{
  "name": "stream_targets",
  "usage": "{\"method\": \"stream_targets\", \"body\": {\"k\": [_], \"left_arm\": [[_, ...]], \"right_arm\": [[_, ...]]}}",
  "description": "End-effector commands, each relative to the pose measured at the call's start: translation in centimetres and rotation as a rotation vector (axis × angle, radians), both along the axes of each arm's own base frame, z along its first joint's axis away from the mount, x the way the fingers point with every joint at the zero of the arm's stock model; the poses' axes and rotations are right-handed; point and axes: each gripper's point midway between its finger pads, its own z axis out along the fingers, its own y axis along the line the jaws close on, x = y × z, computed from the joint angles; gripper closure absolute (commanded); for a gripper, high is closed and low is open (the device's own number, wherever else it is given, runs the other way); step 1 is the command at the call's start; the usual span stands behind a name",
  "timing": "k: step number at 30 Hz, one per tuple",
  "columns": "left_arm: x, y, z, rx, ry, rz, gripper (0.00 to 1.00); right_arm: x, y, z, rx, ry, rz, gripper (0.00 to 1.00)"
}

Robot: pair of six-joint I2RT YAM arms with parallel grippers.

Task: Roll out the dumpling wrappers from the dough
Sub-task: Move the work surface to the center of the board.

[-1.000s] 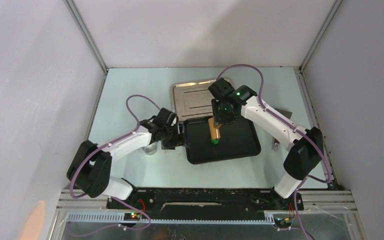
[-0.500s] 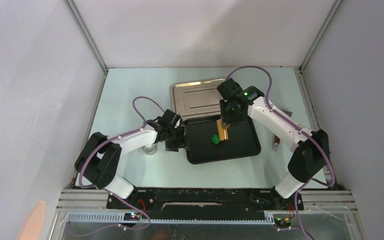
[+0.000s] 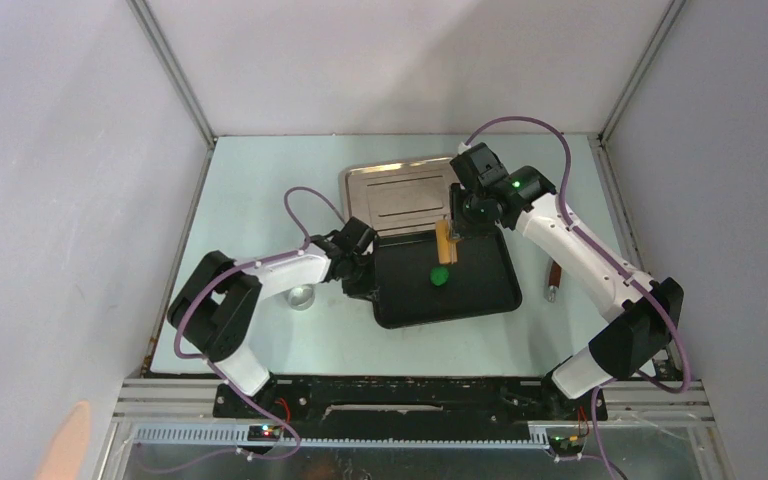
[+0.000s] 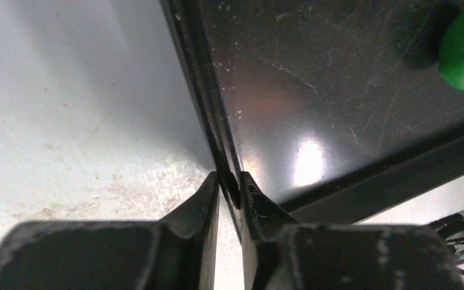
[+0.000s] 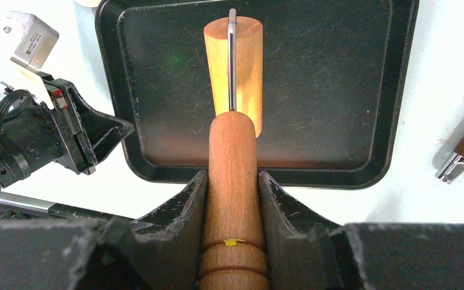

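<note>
The pale tabletop (image 3: 250,190) carries two trays set close together. A silver metal tray (image 3: 400,195) lies toward the back. The black tray (image 3: 480,295) sits in front of it, nearer the arms, its far edge at the silver one's near edge.

The left arm reaches in low from the side to the black tray's left edge. Seen from its wrist, the left fingers (image 4: 202,199) are drawn in tight on the raised rim, one outside over the tabletop and one inside over the tray floor, with the rim pinched between them.

The right arm bends over from the near right corner. Its right fingers (image 5: 184,205) are pressed against either side of the wooden roller (image 5: 232,151), gripping the handle. The pale head points out over the tray's floor, with a thin metal bracket running along its top.

The dough (image 3: 441,274) is a small rounded green lump lying on the black tray's floor near its middle. It sits just on the near side of the roller's head and apart from it.

A brown-handled tool (image 3: 554,280) with a metal end lies on the tabletop just right of the black tray. By the left forearm sits a small round metal piece (image 3: 303,297), perhaps a cup or ring; it is too small to tell.
</note>
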Motion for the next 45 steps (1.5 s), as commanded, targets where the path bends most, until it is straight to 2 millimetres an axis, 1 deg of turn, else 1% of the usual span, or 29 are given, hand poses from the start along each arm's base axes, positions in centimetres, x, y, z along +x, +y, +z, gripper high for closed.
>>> {"method": "stream_targets", "body": {"k": [1,2,3,6,9,12,14,17,19,21,23,24,25,27,28,31,33,34,36,38,39,43,45], "left_arm": [[1.0,0.0,1.4,0.02,-0.058,-0.017,0.89],[1.0,0.2,1.6,0.026,-0.064,-0.022,0.97],[0.8,0.3,1.7,0.032,-0.062,-0.031,1.0],[0.2,0.9,1.7,0.052,-0.051,-0.062,1.0],[-0.7,1.7,1.7,0.064,-0.051,-0.081,1.0],[-1.7,2.3,1.7,0.065,-0.045,-0.097,1.0],[-2.1,2.7,1.7,0.068,-0.037,-0.091,1.0],[-2.6,3.6,1.5,0.093,-0.026,-0.033,1.0],[-2.9,4.1,1.2,0.104,-0.02,0.019,1.0],[-3.3,4.5,1.0,0.098,-0.012,0.064,1.0],[-3.6,4.7,1.1,0.085,-0.011,0.107,1.0],[-3.7,4.6,1.2,0.073,-0.015,0.123,1.0],[-3.7,4.6,1.5,0.058,-0.023,0.136,0.97],[-3.9,4.2,1.8,0.023,-0.023,0.134,0.78],[-4.0,4.0,2.0,0.011,-0.022,0.132,0.73],[-4.4,3.9,2.5,-0.008,-0.016,0.123,0.62],[-4.5,4.1,3.0,-0.007,-0.024,0.116,0.52],[-4.5,4.2,3.4,-0.003,-0.033,0.115,0.5],[-4.3,4.7,4.4,0.01,-0.063,0.116,0.37],[-4.1,5.0,5.9,0.013,-0.094,0.11,0.27],[-3.5,5.3,6.9,0.026,-0.131,0.116,0.25],[-2.5,5.7,10.0,0.04,-0.204,0.106,0.25],[-2.1,6.0,11.0,0.041,-0.236,0.133,0.25]], "right_arm": [[0.1,0.3,2.4,0.056,-0.064,0.023,1.0],[-0.1,0.5,2.4,0.068,-0.061,0.033,1.0],[-0.3,0.7,2.3,0.078,-0.056,0.045,1.0],[-1.0,0.9,2.0,0.095,-0.037,0.074,1.0],[-2.1,1.3,1.6,0.104,0.0,0.119,1.0],[-3.1,1.2,0.8,0.075,0.047,0.133,1.0],[-3.7,0.7,0.1,0.036,0.08,0.113,1.0],[-4.5,-0.2,-0.8,-0.011,0.12,0.071,1.0],[-4.9,-0.3,-0.9,0.003,0.127,0.051,1.0],[-5.0,-0.2,-0.7,0.037,0.109,0.014,1.0],[-5.0,0.3,-0.5,0.099,0.097,-0.025,1.0],[-5.3,0.7,-0.4,0.134,0.109,-0.032,1.0],[-5.4,1.0,-0.4,0.157,0.117,-0.049,1.0],[-5.7,1.3,-0.6,0.189,0.144,-0.085,1.0],[-5.9,1.5,-0.7,0.2,0.162,-0.098,1.0],[-6.5,1.8,-1.3,0.21,0.212,-0.144,1.0],[-6.7,1.9,-1.6,0.212,0.221,-0.159,1.0],[-6.8,2.0,-1.7,0.208,0.216,-0.167,1.0],[-7.0,2.0,-1.9,0.195,0.212,-0.182,1.0],[-7.2,2.3,-2.1,0.196,0.223,-0.184,1.0],[-7.2,2.5,-2.3,0.203,0.231,-0.181,1.0],[-7.5,3.1,-2.7,0.22,0.276,-0.165,1.0],[-7.6,3.0,-2.9,0.226,0.304,-0.175,1.0]]}}
